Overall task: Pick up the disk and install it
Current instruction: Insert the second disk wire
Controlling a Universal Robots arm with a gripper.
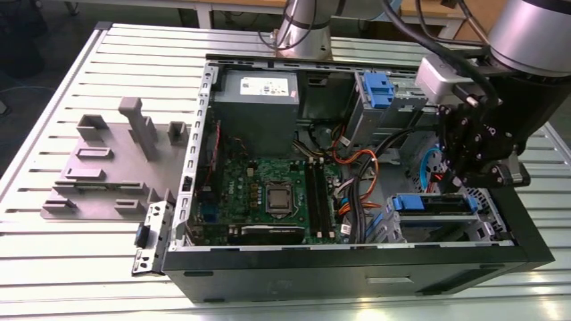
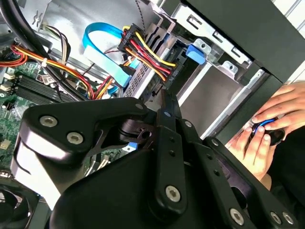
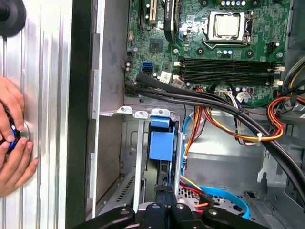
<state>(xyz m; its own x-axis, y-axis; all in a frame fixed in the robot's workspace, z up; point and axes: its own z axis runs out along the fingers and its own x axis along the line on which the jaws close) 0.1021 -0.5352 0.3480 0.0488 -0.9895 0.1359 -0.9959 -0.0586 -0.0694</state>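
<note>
The slatted table (image 1: 53,267) carried an open computer case (image 1: 357,267) lying on its side. The 1 arm (image 1: 535,33) reached down into the case's drive-bay end, at the exterior view's right. The motherboard (image 1: 267,194) filled the middle of the case, and a grey holder block (image 1: 98,174) stood on the table well apart from it, at the exterior view's left.

The disk (image 1: 432,204) sat in the lower bay of the case, with its blue carrier edge facing up out of the bay. It was well apart from the blue latch (image 1: 379,90) on the upper bay. In the first wrist view the disk (image 3: 161,143) stood between the bay's 2 metal rails, straight ahead of the gripper (image 3: 163,191). Its long side seemed to run in line with the gripper's reach, so any push or pull would go along that line.

The gripper (image 1: 473,180) hung just above the disk, over the half toward the exterior view's right. In the second wrist view the gripper (image 2: 167,102) had its 2 fingers drawn together into 1 narrow point, with nothing seen between them. The tip was very near the carrier, but whether it touched could not be told.

A person's 2 hands were outside the case wall, holding a small blue and black object.
</note>
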